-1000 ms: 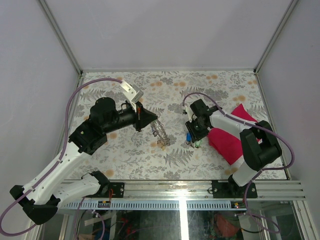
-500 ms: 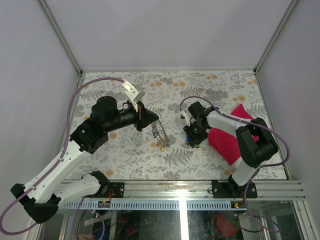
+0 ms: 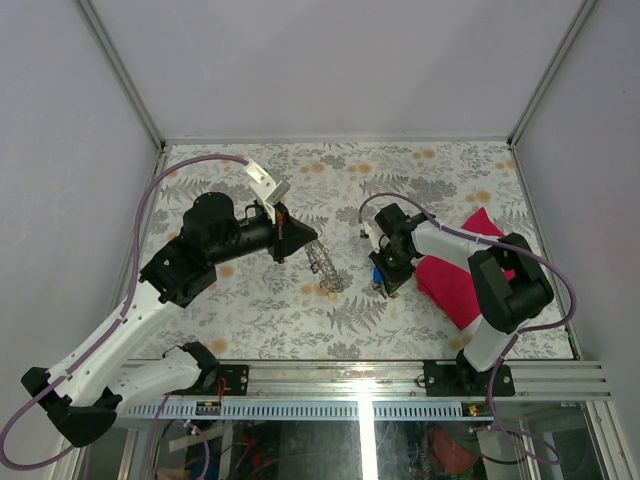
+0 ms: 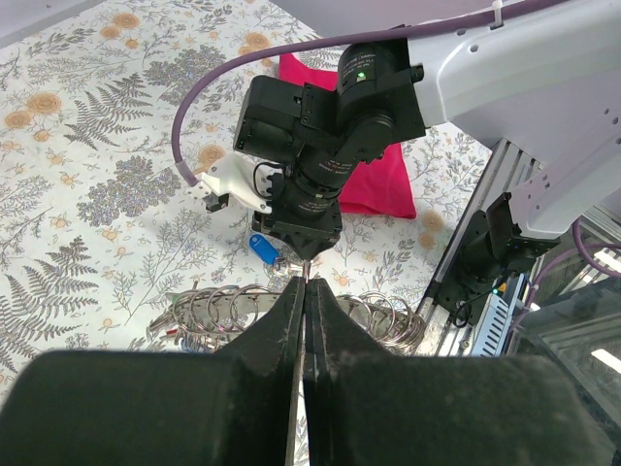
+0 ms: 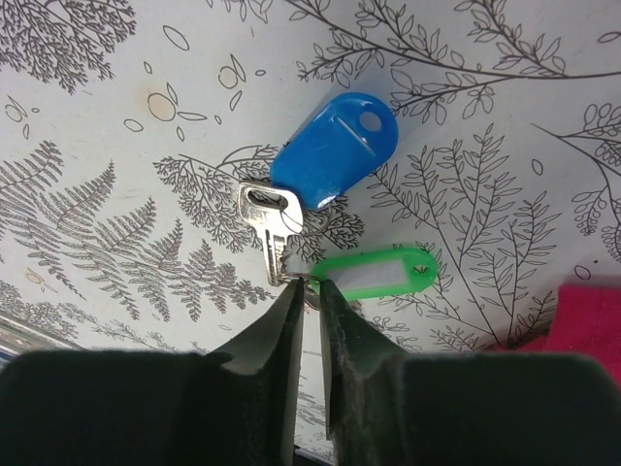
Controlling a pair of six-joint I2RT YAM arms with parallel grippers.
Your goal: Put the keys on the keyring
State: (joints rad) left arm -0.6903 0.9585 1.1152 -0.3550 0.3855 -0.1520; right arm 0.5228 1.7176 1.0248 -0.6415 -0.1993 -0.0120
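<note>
Right pincer (image 5: pixel 309 291) points down at the floral surface (image 5: pixel 116 78), fingertips almost together, nipping the thin wire loop of the keys (image 5: pixel 330 155), which lie flat with blue and green tags. The grip looks slight, so lift slowly. Farther off, left pincer (image 4: pixel 303 296) clamps the keyring (image 4: pixel 374 313); it should hold steady for threading.

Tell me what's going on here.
The left gripper is shut on the keyring, a bundle of wire loops, and holds it by one edge over the table. The right gripper is down at the table surface, pinching the blue- and green-tagged keys lying there. The keys are not yet on the keyring. A red cloth lies beside them.
</note>
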